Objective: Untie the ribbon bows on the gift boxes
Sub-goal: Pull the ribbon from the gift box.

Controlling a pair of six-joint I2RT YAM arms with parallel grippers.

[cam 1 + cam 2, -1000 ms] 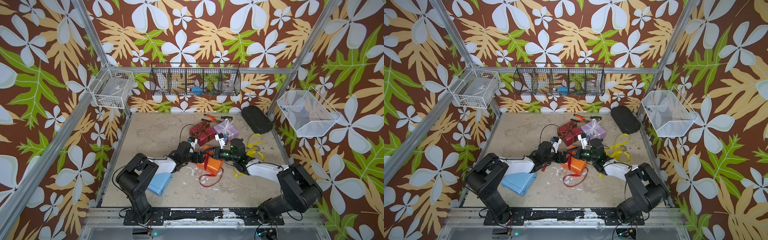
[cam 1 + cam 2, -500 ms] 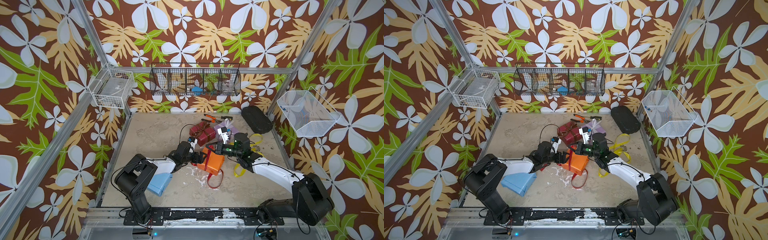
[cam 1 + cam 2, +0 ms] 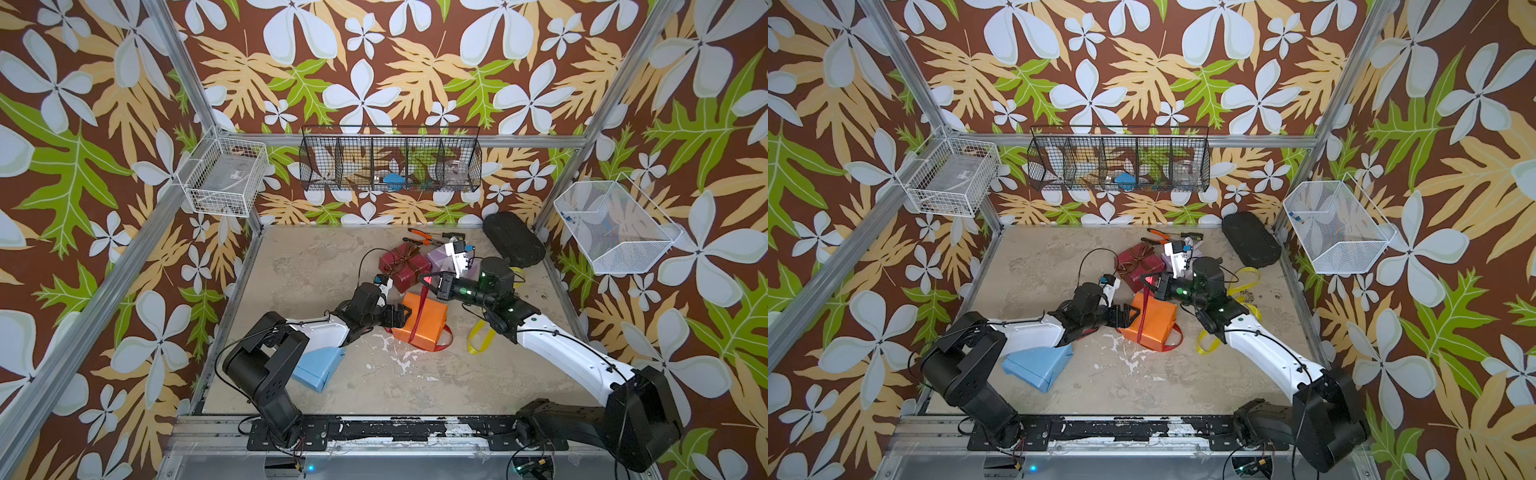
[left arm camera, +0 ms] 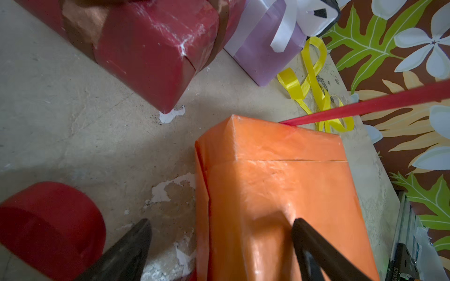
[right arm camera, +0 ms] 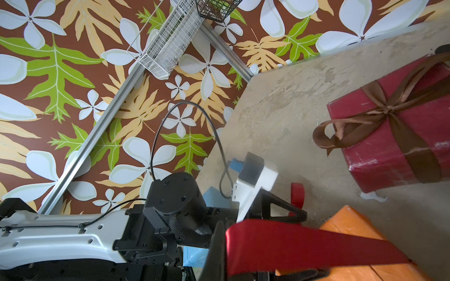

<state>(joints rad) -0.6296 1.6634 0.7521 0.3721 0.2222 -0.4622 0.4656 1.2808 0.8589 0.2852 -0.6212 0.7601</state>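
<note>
Pulling shows plainly in both top views: the right fingers (image 3: 435, 286), pinched shut on the red ribbon (image 3: 420, 309), have lifted and swung toward the dark red box (image 3: 405, 266) over the last second. The ribbon now runs taut up from the orange box (image 3: 428, 322) at mid-bench (image 3: 311, 282). The left fingers (image 3: 398, 312) stay spread wide at that box's near end, gripping nothing.

From the left wrist, one finger sits beside the orange box and the other over its face. The yellow ribbon (image 4: 314, 92) lies loose beyond, and the white ribbon (image 4: 282, 31) is still on the lilac box (image 4: 258, 56).

From the right wrist, the brown ribbon (image 5: 384, 109) remains bowed. The red bow looks undone, so I judge two bows are left.
</note>
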